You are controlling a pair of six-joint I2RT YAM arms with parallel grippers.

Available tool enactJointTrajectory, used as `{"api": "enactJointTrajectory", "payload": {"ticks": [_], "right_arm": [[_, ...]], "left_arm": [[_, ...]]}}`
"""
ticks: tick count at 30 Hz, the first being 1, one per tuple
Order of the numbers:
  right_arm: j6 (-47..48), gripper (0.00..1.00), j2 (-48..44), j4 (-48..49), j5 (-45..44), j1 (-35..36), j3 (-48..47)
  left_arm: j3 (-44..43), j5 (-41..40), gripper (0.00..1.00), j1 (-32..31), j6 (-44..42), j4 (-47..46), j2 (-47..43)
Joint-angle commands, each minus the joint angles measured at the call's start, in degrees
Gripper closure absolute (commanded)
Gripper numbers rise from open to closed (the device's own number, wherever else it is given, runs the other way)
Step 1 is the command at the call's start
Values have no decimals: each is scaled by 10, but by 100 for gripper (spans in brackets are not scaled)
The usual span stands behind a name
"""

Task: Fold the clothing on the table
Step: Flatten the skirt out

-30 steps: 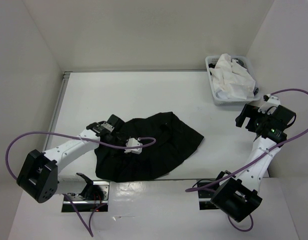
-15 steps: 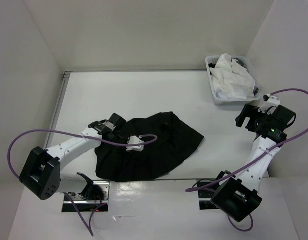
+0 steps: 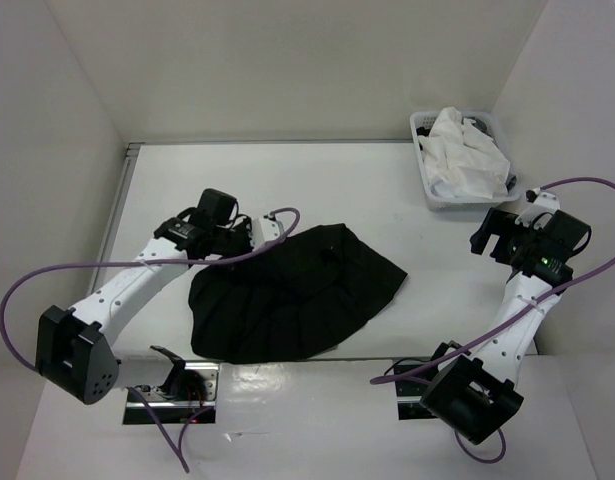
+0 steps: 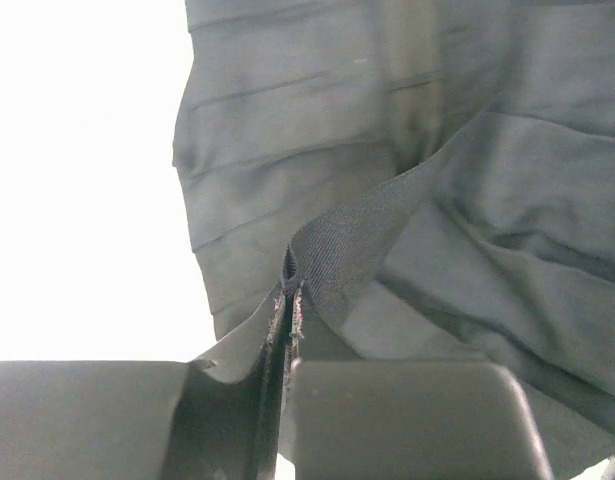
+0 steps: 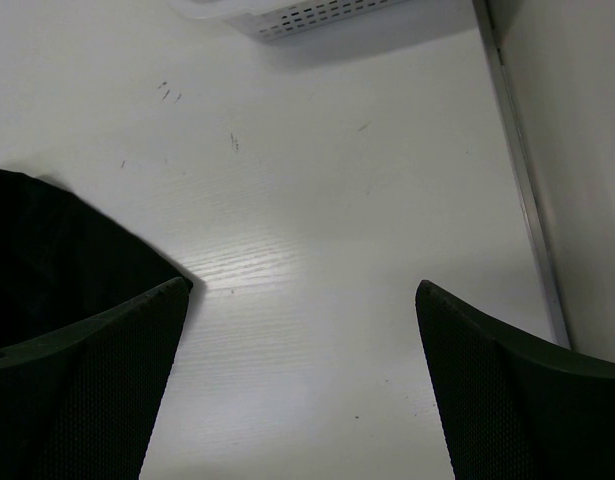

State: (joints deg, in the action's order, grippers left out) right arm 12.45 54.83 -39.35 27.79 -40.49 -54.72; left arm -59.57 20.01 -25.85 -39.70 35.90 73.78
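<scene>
The black pleated clothing (image 3: pixel 307 290) lies spread on the white table (image 3: pixel 317 185), in front of the left arm's base. My left gripper (image 3: pixel 249 240) is at the skirt's upper left edge and is shut on a fold of its fabric. In the left wrist view the fingers (image 4: pixel 387 415) pinch a ribbed band of the clothing (image 4: pixel 317 160) at the gripper (image 4: pixel 290 300), and the pleats hang below it. My right gripper (image 3: pixel 487 236) hovers open over bare table to the skirt's right. In its wrist view the gripper (image 5: pixel 302 340) holds nothing, with a skirt corner (image 5: pixel 47 240) at the left.
A white plastic basket (image 3: pixel 431 190) holding a white cloth garment (image 3: pixel 467 150) stands at the table's back right corner; its wall (image 5: pixel 317 15) shows in the right wrist view. A metal rail (image 3: pixel 114 215) runs along the table's left edge. White walls enclose three sides.
My left gripper closed on the skirt's edge, then rose and moved toward the table's back, pulling that edge with it. The right arm has not moved.
</scene>
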Motion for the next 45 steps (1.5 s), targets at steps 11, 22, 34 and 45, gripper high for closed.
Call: {"api": "enactJointTrajectory", "payload": {"ticks": [11,22,34,45], "right_arm": [[-6,2,-10,25,9,-5,2],[0,2,-10,25,15,-5,2],[0,2,-10,25,15,-5,2],[0,2,-16,25,9,-5,2]], "left_arm": [[-10,-23,98,105,140,-97,-34],[-5,-17,98,225,258,-149,-2],[-109,138,98,379,319,-33,198],[-208,-24,100,316,330,-36,174]]}}
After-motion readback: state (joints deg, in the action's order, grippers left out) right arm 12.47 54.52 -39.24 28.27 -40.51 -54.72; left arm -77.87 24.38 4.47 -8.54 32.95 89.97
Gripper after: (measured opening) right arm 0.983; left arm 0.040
